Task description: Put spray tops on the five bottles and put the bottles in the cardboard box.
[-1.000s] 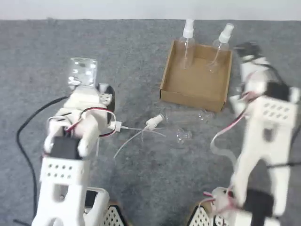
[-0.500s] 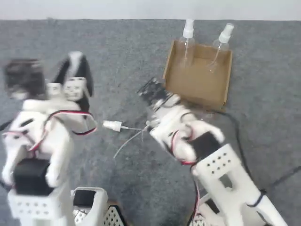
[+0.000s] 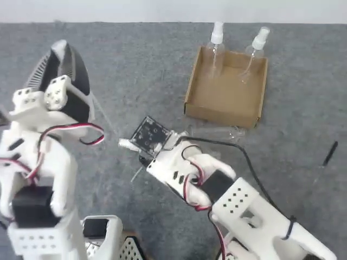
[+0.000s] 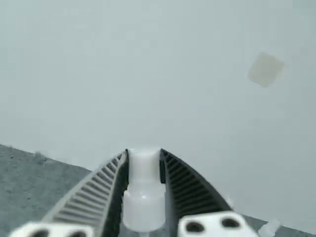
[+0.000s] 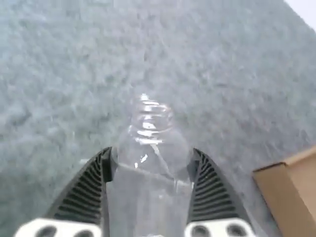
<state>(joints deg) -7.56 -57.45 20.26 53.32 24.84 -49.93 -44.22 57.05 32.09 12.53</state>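
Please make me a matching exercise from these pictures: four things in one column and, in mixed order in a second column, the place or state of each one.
Things
1. spray top
2. topless bottle
3. two capped bottles
4. cardboard box

Places or states
a. brown, open at the top, resting on the table
b. held in the right pincer
c. standing in the box
d. held in the left pincer

Pairs: 1-d, 2-b, 3-c, 4-a.

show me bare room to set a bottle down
Bare mat between the left arm and the cardboard box; also right of the box, and the box's near half. Crowded before it: lying bottle, loose spray top, right arm.
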